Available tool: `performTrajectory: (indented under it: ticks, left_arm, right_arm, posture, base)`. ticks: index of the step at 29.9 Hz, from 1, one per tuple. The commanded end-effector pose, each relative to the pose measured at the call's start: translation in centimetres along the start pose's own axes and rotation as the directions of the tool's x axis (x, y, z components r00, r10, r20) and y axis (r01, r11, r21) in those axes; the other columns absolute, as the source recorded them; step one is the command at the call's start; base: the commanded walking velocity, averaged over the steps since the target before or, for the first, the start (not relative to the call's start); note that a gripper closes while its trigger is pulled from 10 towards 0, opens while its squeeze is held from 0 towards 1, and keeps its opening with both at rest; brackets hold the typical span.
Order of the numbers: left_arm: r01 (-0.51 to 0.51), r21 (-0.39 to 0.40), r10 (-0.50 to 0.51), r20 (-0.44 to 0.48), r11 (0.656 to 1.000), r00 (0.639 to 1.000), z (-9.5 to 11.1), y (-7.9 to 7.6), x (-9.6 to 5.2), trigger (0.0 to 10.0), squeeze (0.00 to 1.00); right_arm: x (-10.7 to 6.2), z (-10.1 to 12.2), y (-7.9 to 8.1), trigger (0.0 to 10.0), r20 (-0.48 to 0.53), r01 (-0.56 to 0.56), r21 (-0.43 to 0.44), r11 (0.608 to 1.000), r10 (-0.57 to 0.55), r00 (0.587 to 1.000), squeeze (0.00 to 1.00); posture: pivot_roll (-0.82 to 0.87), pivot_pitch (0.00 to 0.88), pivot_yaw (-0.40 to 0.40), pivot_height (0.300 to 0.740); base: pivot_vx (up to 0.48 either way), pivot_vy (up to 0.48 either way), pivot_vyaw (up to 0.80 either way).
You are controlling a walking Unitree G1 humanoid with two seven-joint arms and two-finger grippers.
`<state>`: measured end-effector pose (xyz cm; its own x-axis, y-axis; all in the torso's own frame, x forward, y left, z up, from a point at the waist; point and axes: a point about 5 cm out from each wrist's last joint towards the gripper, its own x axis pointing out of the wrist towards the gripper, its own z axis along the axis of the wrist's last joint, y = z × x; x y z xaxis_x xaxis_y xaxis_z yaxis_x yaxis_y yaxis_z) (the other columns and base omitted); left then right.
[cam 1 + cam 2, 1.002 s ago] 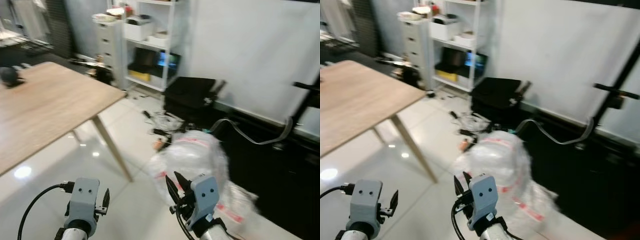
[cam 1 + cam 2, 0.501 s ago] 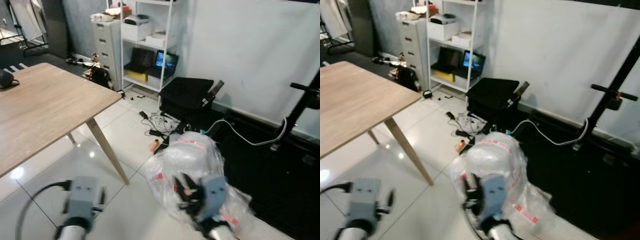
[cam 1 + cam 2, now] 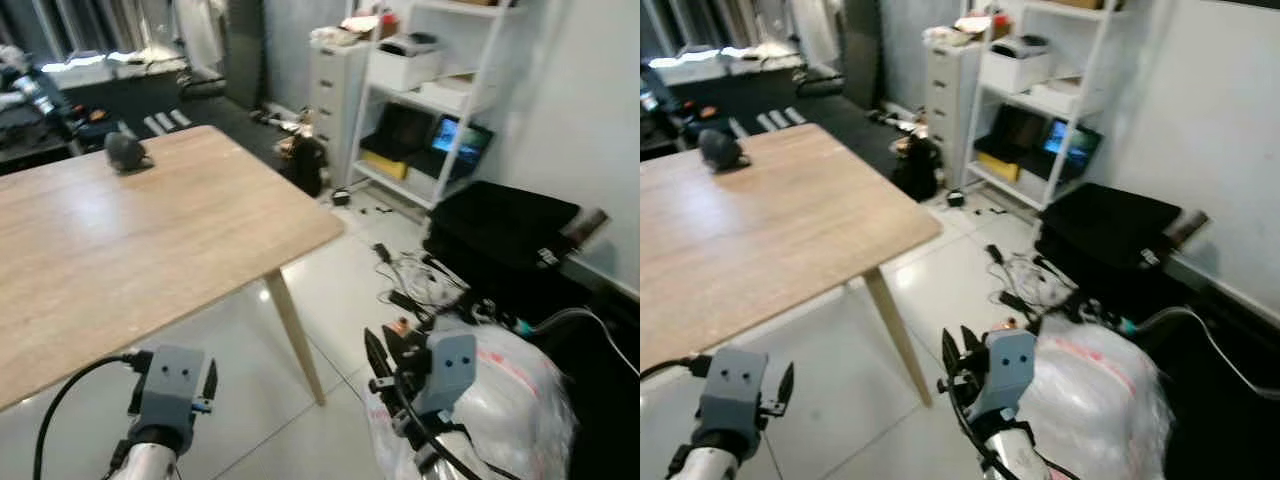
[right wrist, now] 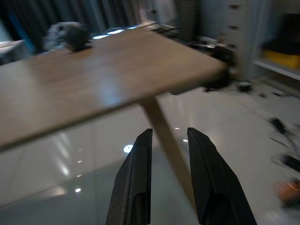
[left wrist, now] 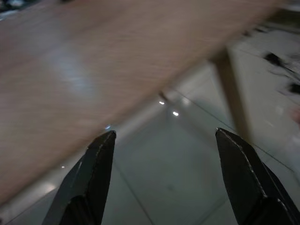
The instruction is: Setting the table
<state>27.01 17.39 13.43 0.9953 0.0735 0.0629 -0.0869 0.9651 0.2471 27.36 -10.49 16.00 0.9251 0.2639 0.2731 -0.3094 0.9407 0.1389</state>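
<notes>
A light wooden table (image 3: pixel 150 240) stretches across the left, and one slanted leg (image 3: pixel 295 335) stands on the glossy white floor. A small dark object (image 3: pixel 125 152) lies near the table's far edge. My left gripper (image 5: pixel 164 135) hangs low in front of the table edge, open wide, nothing between its fingers. My right gripper (image 4: pixel 169 131) is low near the table's corner, pointing toward the leg. Its fingers (image 3: pixel 375 350) stand a narrow gap apart and hold nothing.
A white shelf unit (image 3: pixel 440 90) and a drawer cabinet (image 3: pixel 335 80) stand at the back. On the floor to the right are a black bag (image 3: pixel 510 235), loose cables (image 3: pixel 420 285) and a clear plastic-wrapped bundle (image 3: pixel 520 400) beside my right arm.
The whole picture has shifted: the camera has swung left, so the table takes up more of the view. Both arms stay low in front, grippers empty.
</notes>
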Motion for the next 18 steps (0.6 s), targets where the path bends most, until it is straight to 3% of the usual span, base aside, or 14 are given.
performTrajectory:
  ticks: [1,14,18]
  left_arm:
    - [-0.024,0.036,0.025,-0.031,0.999,0.999,-0.9,0.8,-0.4,10.0,0.00]
    - [-0.024,0.067,0.023,0.018,0.997,1.000,-0.1,1.0,0.3,10.0,0.00]
    - [-0.026,0.068,0.024,0.021,0.997,0.999,-0.1,1.0,0.4,10.0,0.00]
  right_arm:
    - [0.0,-0.3,0.7,10.0,-0.013,-0.025,0.039,0.999,0.026,1.000,0.06]
    - [0.8,0.6,0.3,10.0,0.033,-0.023,0.227,0.974,0.016,0.999,0.02]
    - [1.0,0.7,0.3,10.0,0.032,-0.030,0.248,0.968,0.023,0.999,0.00]
  posture:
    - [0.05,0.159,0.076,0.740]
    - [0.06,0.141,0.086,0.740]
    - [0.06,0.139,0.086,0.740]
  base:
    - [0.472,0.000,0.79]
    - [0.479,0.000,0.78]
    - [0.467,0.000,0.58]
